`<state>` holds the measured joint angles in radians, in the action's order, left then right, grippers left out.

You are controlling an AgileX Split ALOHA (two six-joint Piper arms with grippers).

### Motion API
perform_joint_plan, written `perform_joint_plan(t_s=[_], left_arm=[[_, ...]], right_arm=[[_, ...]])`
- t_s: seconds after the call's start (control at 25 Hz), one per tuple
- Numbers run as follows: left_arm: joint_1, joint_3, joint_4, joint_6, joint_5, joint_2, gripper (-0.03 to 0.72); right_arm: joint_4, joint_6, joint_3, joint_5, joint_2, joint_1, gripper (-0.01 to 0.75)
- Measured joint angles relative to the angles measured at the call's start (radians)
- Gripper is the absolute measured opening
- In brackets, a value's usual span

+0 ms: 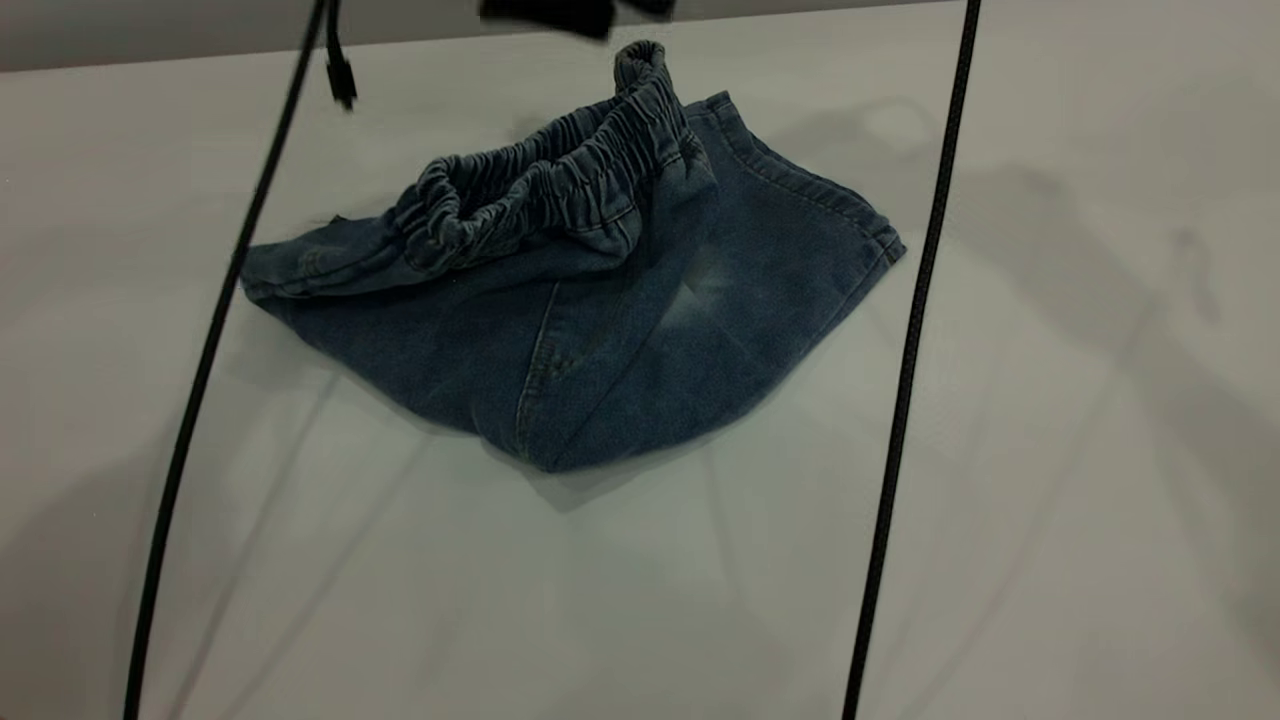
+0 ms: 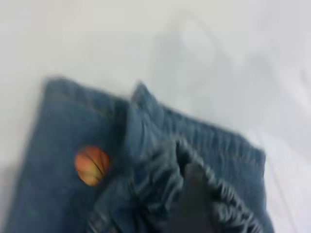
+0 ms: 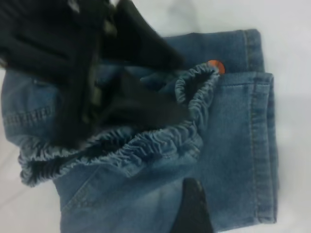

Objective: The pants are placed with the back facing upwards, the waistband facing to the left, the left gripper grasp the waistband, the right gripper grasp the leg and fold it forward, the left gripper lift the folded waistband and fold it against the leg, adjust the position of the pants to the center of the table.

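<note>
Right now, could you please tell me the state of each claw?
Left claw: open, holding nothing.
Right claw: whether it is open or closed cannot be told; holding nothing; it is above the pants.

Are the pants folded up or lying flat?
Folded. The pants lie doubled over, with the waistband bunched over the leg.

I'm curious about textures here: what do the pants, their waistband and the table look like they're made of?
The pants look like blue denim, matte, with pale faded patches and visible stitched seams. The waistband seems to be the same denim gathered over elastic, judging by its tight ruffles. The table looks like a smooth pale laminate or painted board with a slight sheen; the exact material is unclear.
</note>
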<state>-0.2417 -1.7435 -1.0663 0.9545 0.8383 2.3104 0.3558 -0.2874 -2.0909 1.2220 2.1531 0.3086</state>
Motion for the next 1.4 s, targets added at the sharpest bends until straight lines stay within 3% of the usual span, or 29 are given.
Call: perform_joint_plan(t_s=[0.32,0.56,0.8,1.12,1.4], left_arm=[[0.114,-0.064,0.053,-0.049,0.081,-0.154,0.53],[0.14,-0.064,0.053,-0.028,0.087,-0.303,0.529],[0.14,-0.065,0.05,-0.026,0.105,-0.361,0.529],[0.139,-0.065,0.049,-0.028,0.183,-0.391,0.529],[0.139,-0.065,0.043,-0.028,0.185,-0.394,0.529]], right_arm=[[0.0,0.09,0.044,-0.004,-0.007,0.001,0.479],[0.106,0.073,0.259,-0.005,-0.031,0.021,0.479],[0.243,-0.037,0.456,-0.017,-0.023,0.112,0.479],[0.245,-0.103,0.467,-0.199,0.054,0.275,0.479],[0.307,-0.142,0.421,-0.292,0.127,0.29,0.479]])
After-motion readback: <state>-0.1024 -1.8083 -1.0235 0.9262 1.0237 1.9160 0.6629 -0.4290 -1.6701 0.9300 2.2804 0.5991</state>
